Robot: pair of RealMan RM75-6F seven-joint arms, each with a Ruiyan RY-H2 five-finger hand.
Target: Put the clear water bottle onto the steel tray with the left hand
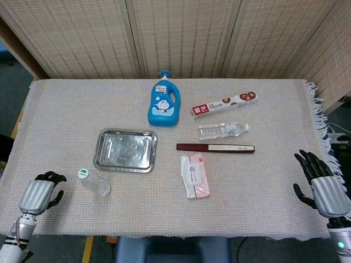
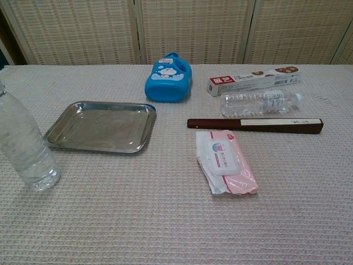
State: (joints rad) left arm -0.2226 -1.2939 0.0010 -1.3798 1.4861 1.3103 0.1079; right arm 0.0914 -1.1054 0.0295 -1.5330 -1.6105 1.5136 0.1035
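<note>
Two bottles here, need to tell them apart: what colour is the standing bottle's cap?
White with a green logo on the standing bottle; head view shows it best.

On the woven cloth: blue detergent bottle at the back, long printed box beside it, lying plastic bottle, dark flat case, pink wipes pack nearest the front.

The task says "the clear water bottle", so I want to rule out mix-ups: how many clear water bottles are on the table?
2. One clear water bottle stands upright near the left hand, in front of the steel tray. Another lies on its side beyond the dark red box.
</note>
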